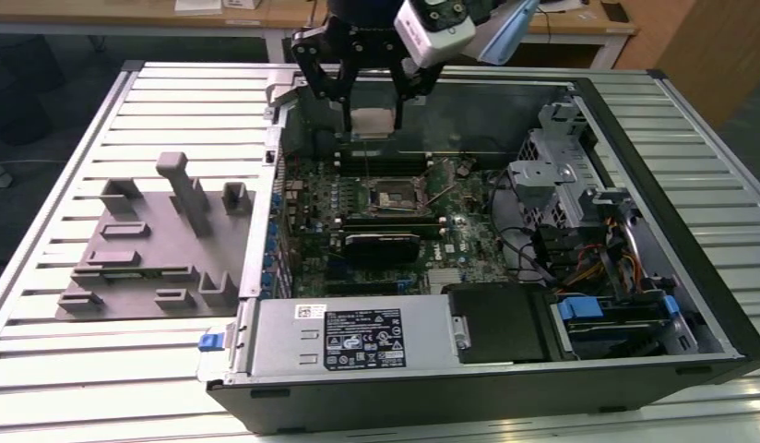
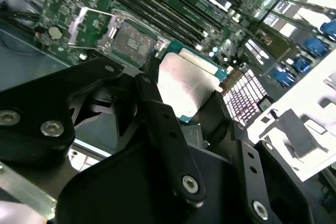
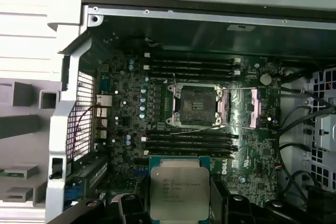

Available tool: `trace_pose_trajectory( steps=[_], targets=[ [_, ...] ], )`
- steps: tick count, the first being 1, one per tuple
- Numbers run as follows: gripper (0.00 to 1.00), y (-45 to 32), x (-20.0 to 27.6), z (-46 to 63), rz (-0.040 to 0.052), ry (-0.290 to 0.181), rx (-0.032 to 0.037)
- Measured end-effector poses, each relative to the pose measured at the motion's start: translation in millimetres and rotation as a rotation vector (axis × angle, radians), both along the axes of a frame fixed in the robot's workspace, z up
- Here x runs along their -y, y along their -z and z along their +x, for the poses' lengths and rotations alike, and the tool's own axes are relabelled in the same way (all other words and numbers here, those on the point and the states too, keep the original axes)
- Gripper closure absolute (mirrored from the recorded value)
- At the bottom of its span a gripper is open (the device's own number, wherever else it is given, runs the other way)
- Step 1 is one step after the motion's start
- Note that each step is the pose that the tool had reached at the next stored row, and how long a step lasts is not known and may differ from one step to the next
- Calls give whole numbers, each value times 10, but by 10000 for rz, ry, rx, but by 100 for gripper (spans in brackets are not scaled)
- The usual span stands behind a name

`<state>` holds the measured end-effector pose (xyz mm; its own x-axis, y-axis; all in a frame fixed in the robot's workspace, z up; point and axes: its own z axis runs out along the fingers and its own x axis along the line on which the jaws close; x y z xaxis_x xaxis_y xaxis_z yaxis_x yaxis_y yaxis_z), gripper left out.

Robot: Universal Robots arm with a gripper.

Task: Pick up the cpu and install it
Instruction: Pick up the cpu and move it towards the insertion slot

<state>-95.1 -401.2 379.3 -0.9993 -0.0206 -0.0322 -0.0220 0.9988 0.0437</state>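
Observation:
The cpu [image 1: 375, 122] is a small flat square chip with a silver top and a green rim. My gripper [image 1: 374, 118] is shut on it by two opposite edges and holds it in the air above the rear part of the open computer case. In the first wrist view the cpu [image 3: 179, 192] hangs level between the black fingers [image 3: 220, 203], short of the open motherboard socket [image 3: 195, 106]. That socket [image 1: 393, 196] has its metal frame swung open. The second wrist view has the cpu [image 2: 186, 85] close up, with the socket [image 2: 131, 40] beyond it.
A grey tray [image 1: 147, 240] with upright fixtures lies on the slatted table at the exterior view's left. Inside the case are a black finned block [image 1: 380, 247], memory slots [image 3: 189, 66], a power supply [image 1: 355, 337], a drive cage [image 1: 564, 166] and loose cables [image 1: 577, 249].

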Motion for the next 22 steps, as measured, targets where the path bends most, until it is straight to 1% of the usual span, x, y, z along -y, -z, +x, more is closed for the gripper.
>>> trace_pose_trajectory(
  steps=[5,15,22],
  targets=[
    [46,58,0,100,2,0,-26],
    [46,214,-6,254,0,0,-92],
    [46,330,-21,361,0,-1,-156]
  ],
)
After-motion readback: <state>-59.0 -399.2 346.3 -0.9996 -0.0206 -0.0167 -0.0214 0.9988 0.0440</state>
